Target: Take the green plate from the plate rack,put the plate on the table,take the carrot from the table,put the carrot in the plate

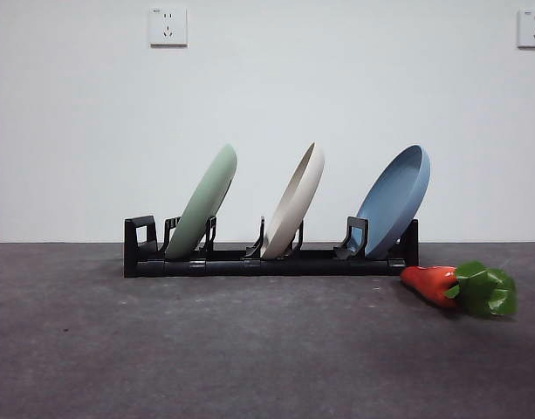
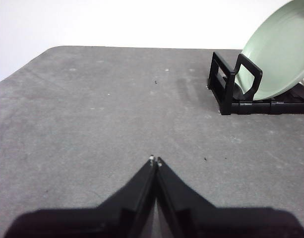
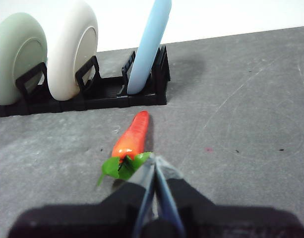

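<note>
The green plate (image 1: 203,202) leans in the left slot of the black plate rack (image 1: 267,260); it also shows in the left wrist view (image 2: 280,54) and the right wrist view (image 3: 18,57). The carrot (image 1: 435,283) lies on the table (image 1: 250,349) to the right of the rack, leaves pointing right. My left gripper (image 2: 155,161) is shut and empty above bare table, well short of the rack's end (image 2: 231,84). My right gripper (image 3: 154,161) is shut and empty, its tips on the near side of the carrot's (image 3: 132,139) green leaves. Neither arm shows in the front view.
A cream-beige plate (image 1: 295,202) stands in the rack's middle slot and a blue plate (image 1: 396,199) in the right one. A white wall with two sockets stands behind the table. The table's far left corner shows in the left wrist view (image 2: 52,49).
</note>
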{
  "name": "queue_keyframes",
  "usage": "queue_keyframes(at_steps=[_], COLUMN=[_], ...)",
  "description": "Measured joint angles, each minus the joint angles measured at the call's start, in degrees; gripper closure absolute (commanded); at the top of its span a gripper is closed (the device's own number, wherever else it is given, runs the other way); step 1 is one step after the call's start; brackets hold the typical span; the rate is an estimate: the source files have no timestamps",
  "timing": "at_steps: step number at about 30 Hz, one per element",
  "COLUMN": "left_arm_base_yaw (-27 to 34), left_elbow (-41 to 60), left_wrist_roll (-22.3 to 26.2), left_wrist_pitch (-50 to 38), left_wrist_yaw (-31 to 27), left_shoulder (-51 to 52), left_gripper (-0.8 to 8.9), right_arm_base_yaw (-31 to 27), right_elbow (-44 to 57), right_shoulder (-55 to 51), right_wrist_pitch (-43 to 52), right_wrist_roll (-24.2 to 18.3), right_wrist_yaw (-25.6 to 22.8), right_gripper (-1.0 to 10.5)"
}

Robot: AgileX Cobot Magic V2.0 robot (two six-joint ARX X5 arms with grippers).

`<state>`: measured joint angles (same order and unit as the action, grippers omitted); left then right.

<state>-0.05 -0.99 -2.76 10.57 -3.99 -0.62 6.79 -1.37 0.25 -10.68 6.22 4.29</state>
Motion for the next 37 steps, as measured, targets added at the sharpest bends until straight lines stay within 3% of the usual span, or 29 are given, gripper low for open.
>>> queue_keyframes(at_steps=[4, 7, 12, 18, 23, 27, 33, 37], left_arm_base_yaw=[0.0, 0.0, 0.0, 0.0, 0.0, 0.0, 0.0, 0.0], left_elbow=[0.0, 0.0, -2.6, -11.1, -19.0, -25.6, -36.1, -42.6], left_wrist_roll=[-1.0, -2.5, -6.8, -8.9, -9.0, -8.9, -6.4, -2.8], left_wrist_pitch=[0.0, 0.1, 4.0, 5.1, 9.6, 13.5, 21.1, 27.6], left_wrist_yaw=[2.1, 7.5, 12.0, 18.3, 19.7, 23.8, 32.0, 34.8], left_shoulder=[0.0, 0.0, 0.0, -1.2, -5.5, -10.5, -19.0, -24.3], left_gripper=[8.22, 8.22, 8.22, 8.21, 8.22, 8.22, 8.22, 8.22], right_arm_base_yaw=[0.0, 0.0, 0.0, 0.0, 0.0, 0.0, 0.0, 0.0], right_elbow=[0.0, 0.0, -1.4, -9.2, -17.6, -26.0, -40.5, -49.9], right_shoulder=[0.0, 0.0, 0.0, 2.0, 8.5, 15.9, 28.0, 35.2], right_wrist_pitch=[0.0, 0.0, -0.5, 0.0, -3.8, -9.8, -24.2, -34.9], right_wrist_roll=[0.0, 0.9, 6.7, 9.5, 9.7, 7.8, 0.7, -4.3], right_wrist_yaw=[0.2, 0.2, 0.2, 0.2, 3.6, 8.2, 16.4, 19.4], right_gripper=[9.5, 9.6, 9.6, 9.6, 9.6, 9.6, 9.6, 9.6])
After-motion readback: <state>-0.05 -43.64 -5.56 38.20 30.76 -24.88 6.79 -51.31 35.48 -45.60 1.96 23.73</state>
